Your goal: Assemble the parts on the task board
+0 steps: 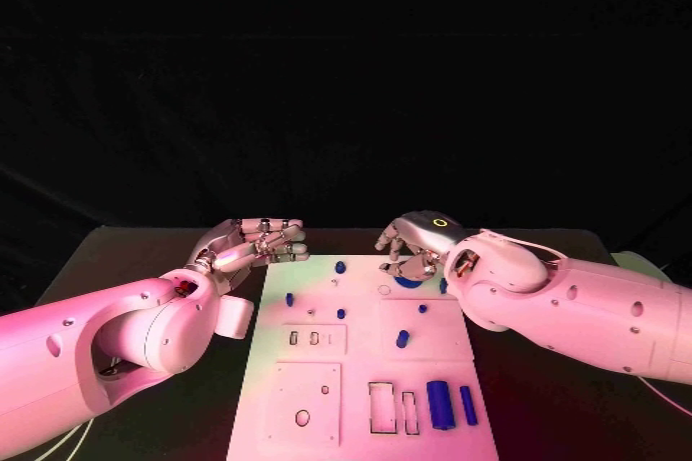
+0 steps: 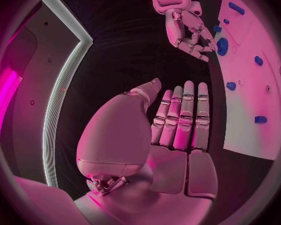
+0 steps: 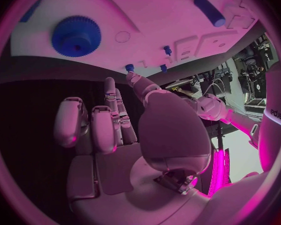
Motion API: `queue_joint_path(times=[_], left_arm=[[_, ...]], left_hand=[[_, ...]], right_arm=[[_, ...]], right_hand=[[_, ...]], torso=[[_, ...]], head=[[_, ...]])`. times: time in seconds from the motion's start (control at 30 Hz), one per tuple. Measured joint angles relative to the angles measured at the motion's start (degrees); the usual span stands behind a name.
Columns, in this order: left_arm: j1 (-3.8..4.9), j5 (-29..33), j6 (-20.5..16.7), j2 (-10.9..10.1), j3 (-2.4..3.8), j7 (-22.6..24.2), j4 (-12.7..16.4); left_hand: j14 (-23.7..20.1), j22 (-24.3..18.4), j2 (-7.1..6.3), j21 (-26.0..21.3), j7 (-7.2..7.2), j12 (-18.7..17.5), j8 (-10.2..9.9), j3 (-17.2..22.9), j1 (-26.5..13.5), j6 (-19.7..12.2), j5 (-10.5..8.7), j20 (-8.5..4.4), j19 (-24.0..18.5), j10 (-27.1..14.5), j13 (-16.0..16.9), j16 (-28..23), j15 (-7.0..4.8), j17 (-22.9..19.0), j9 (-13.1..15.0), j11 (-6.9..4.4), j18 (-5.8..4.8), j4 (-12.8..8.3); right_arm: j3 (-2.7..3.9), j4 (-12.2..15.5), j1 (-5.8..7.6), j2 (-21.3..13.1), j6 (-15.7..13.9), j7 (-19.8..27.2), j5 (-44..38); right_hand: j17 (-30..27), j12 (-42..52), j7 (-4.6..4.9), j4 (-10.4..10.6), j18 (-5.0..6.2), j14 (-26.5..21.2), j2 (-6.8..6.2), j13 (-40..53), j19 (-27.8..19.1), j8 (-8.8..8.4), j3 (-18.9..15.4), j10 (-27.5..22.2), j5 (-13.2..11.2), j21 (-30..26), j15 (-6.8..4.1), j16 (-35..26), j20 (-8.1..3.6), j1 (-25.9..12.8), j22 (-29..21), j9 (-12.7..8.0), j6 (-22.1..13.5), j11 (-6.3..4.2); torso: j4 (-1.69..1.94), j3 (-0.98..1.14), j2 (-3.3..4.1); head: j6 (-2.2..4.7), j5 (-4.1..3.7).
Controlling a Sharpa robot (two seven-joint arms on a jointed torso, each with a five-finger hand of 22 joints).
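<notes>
The white rectangular task board [image 1: 368,361] lies in the middle of the black table [image 1: 130,251], and most of its small blue plastic parts are spread over its far half, with 2 long blue cylindrical pegs [image 1: 438,403] lying near its near right corner beside some rectangular slots. The right hand [image 1: 415,243] hovers over the board's far right corner, right above a round blue toothed gear [image 3: 76,35]; its fingers are loosely curled and apart, holding nothing. The left hand [image 1: 254,244] waits just off the board's far left edge, fingers straight and together, also empty. The likeliest trouble, as I judge it, is the right hand coming down off-centre on the gear: the thin disc lies flat, so the fingertips could slide over its rim or push it across the smooth board into the small blue studs [image 1: 340,266] nearby, knocking them loose.
</notes>
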Motion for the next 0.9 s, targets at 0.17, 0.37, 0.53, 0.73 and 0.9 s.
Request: queue_joint_path(times=[0.17,0.37,0.53,0.73,0.9], left_arm=[[0.00,0.0,0.1,0.2,-0.01,0.0,-0.4],[0.00,0.0,0.1,0.6,-0.01,-0.1,-1.0],[0.00,0.0,0.2,0.9,-0.01,-0.1,-1.3],[0.00,0.0,0.4,1.0,-0.01,-0.1,-1.5],[0.00,0.1,0.5,1.0,-0.01,-0.2,-1.5]], left_hand=[[0.0,0.0,0.00,0.0,0.00,0.0,-0.2,0.0,0.0,0.0,0.00,0.00,0.0,0.0,0.0,0.0,0.00,0.0,0.0,0.00,0.00,0.0],[0.0,0.0,0.00,0.0,0.00,0.0,-0.2,0.0,0.0,0.0,0.00,0.00,0.0,0.0,0.0,0.0,0.00,0.0,0.0,0.00,0.00,0.0],[0.0,0.0,0.00,0.0,0.00,0.0,-0.2,0.0,0.0,0.0,0.00,0.00,0.0,0.0,0.0,0.0,0.00,0.0,0.0,0.00,0.00,0.0],[0.0,0.0,0.00,0.0,0.00,0.0,-0.2,0.0,0.0,0.0,0.00,0.00,0.0,0.0,0.0,0.0,0.00,0.0,0.0,0.00,0.00,0.0],[0.0,0.0,0.00,0.0,0.00,0.0,-0.2,0.0,0.0,0.0,0.00,0.00,0.0,0.0,0.0,0.0,0.00,0.0,0.0,0.00,0.00,0.0]], right_arm=[[0.16,2.7,0.38,-4.9,0.6,-0.9,2.8],[0.24,3.5,0.51,-7.9,2.6,-2.2,5.6],[0.24,2.5,0.51,-7.9,4.3,-3.1,7.0],[0.17,-0.9,0.20,-5.5,5.7,-3.9,8.0],[0.12,-2.9,-0.36,-3.7,6.5,-4.1,8.7]], right_hand=[[0.4,6.4,-1.20,2.1,-0.69,0.0,-1.32,4.9,1.4,0.21,-6.2,6.1,2.4,2.2,-1.21,0.3,-1.27,-1.3,3.1,0.0,-1.9,-1.42],[1.6,20.0,-1.05,7.3,-0.86,0.0,0.78,18.9,1.6,3.37,-16.8,-0.1,3.1,2.4,-1.21,1.2,-1.45,3.6,4.1,1.1,-5.8,-1.26],[7.0,38.8,-0.61,11.4,-0.86,0.0,0.89,37.5,2.5,6.01,-20.2,0.3,3.1,3.6,-1.21,5.0,-0.88,6.9,5.8,1.8,-8.2,-0.84],[7.7,62.4,0.29,15.0,-1.75,0.0,0.94,61.2,4.3,9.24,-21.8,5.8,3.1,5.5,-0.56,8.9,-0.22,8.9,6.1,2.5,-10.5,-0.06],[7.7,64.0,0.29,15.2,-1.74,-0.2,0.95,63.1,4.3,9.76,-21.9,5.8,3.1,5.5,-0.35,8.9,-0.19,8.9,6.0,2.5,-10.9,0.03]], torso=[[-0.59,0.05,-0.57],[-1.05,0.18,-0.99],[-1.16,0.20,-1.08],[-1.14,0.26,-1.01],[-1.02,0.32,-0.79]], head=[[-0.01,-0.18],[-0.14,-0.73],[-0.16,-0.85],[-0.29,-0.69],[-0.54,-0.60]])
